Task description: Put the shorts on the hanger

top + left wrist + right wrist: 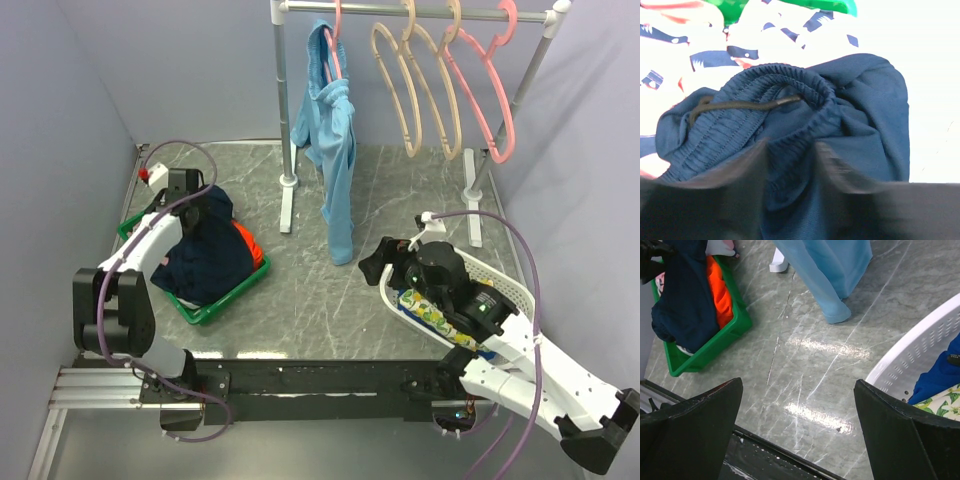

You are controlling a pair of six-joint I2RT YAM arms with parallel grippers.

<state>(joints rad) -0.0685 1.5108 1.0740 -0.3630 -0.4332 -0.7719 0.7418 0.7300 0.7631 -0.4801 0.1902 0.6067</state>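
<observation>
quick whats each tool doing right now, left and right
left tool: jaws either side of a fold of the shorts; grip cannot be told
right tool: open, empty

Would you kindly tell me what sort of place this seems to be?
Probably a robot test bench staged as a laundry corner: a clothes rail hung with hangers, a green basket of clothes, and two robot arms at the table's edge.

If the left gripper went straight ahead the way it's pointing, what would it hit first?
The shorts: their bunched waistband lies right ahead of the left gripper, between its fingers. It may already be touching the fabric, though depth is unclear.
</observation>
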